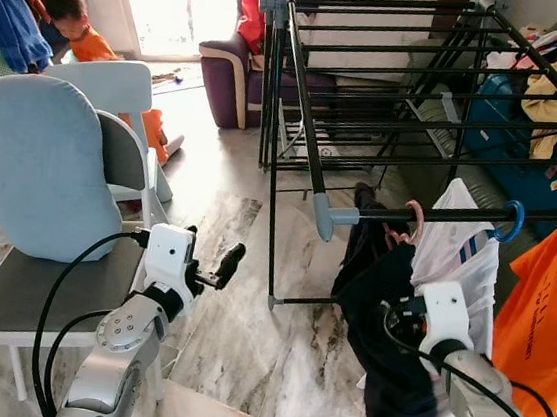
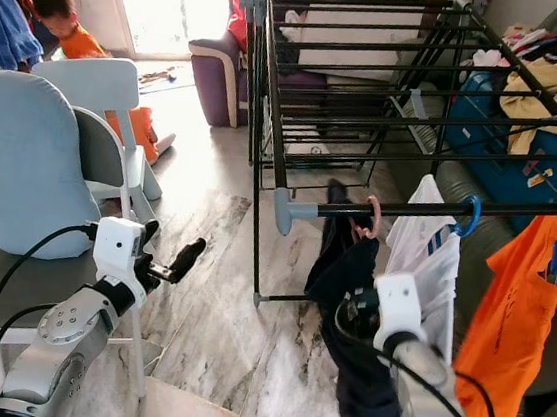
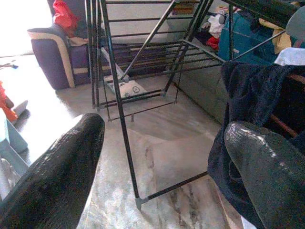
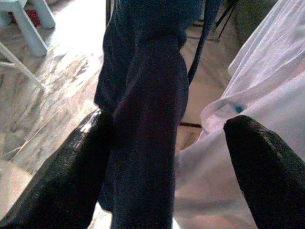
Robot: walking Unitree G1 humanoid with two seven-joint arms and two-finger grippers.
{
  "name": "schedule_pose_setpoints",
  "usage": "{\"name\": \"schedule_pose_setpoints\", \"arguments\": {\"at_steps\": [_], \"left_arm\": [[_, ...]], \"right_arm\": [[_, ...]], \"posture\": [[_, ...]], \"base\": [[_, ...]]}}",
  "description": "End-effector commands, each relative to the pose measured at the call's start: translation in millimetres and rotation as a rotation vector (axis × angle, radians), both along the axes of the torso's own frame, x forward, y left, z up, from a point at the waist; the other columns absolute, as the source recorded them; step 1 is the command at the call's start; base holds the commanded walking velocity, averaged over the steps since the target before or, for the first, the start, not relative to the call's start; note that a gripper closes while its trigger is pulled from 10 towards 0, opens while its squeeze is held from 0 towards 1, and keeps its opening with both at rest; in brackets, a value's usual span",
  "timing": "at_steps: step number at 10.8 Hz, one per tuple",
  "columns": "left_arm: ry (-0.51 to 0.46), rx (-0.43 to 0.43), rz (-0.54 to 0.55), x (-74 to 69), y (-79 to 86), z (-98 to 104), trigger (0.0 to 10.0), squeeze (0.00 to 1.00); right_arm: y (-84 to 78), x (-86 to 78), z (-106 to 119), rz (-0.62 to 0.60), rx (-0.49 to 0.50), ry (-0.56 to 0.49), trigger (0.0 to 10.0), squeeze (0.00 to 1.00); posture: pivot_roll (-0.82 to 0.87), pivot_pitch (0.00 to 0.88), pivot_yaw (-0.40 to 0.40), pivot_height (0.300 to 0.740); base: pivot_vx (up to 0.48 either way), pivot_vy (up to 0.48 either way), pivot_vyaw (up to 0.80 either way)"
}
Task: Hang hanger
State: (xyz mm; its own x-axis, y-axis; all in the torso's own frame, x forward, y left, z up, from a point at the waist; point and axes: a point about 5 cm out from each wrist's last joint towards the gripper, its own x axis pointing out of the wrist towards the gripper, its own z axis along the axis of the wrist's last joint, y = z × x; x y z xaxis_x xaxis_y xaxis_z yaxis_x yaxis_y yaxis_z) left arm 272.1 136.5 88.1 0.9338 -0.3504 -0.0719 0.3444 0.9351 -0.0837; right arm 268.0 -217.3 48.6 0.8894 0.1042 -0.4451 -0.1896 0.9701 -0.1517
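Observation:
A pink hanger (image 1: 414, 222) carrying a dark navy garment (image 1: 386, 321) hooks over the black rail (image 1: 449, 214) of the drying rack. My right gripper (image 4: 167, 126) is open, its fingers (image 4: 71, 167) spread on either side of the hanging navy cloth, just below the rail. On the same rail, to the right, a white shirt (image 1: 464, 255) hangs from a blue hanger (image 1: 507, 224). An orange shirt (image 1: 546, 320) hangs beyond it. My left gripper (image 1: 228, 259) is open and holds nothing, raised over the floor to the left of the rack and pointing toward it.
The black drying rack (image 1: 305, 111) stretches back toward a purple armchair (image 1: 231, 74). A chair with a blue cushion (image 1: 41, 176) and a white chair (image 1: 111, 89) stand at my left. A child in orange (image 1: 77, 33) sits on the floor behind them. Clothes are piled on a blue bin (image 1: 542, 148) at right.

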Motion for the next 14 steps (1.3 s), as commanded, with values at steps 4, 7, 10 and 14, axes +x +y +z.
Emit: {"name": "schedule_pose_setpoints", "arguments": {"at_steps": [4,7,10,14], "left_arm": [[0.006,0.031,-0.001,1.6,0.9,-1.2,10.0,0.00],[0.005,0.031,-0.011,1.2,-1.8,-1.0,10.0,0.00],[0.005,0.036,-0.012,1.9,-2.4,-0.9,10.0,0.00],[0.005,0.047,-0.019,2.9,-1.9,-1.1,10.0,0.00]], "right_arm": [[3.6,3.2,-1.2,0.014,0.013,0.010,0.0,0.00],[6.0,5.5,-0.8,0.011,0.014,-0.006,0.0,0.00],[6.5,8.1,1.3,0.007,0.024,-0.029,0.0,0.00],[7.8,8.9,1.1,0.007,0.025,-0.035,0.0,0.00]], "posture": [[-0.15,0.000,0.051,0.740],[-0.15,0.000,0.051,0.740],[-0.15,0.000,0.052,0.740],[-0.15,0.000,0.051,0.740]], "base": [[0.000,0.000,0.00],[0.000,0.000,0.00],[0.000,0.000,0.00],[0.000,0.000,0.00]]}}
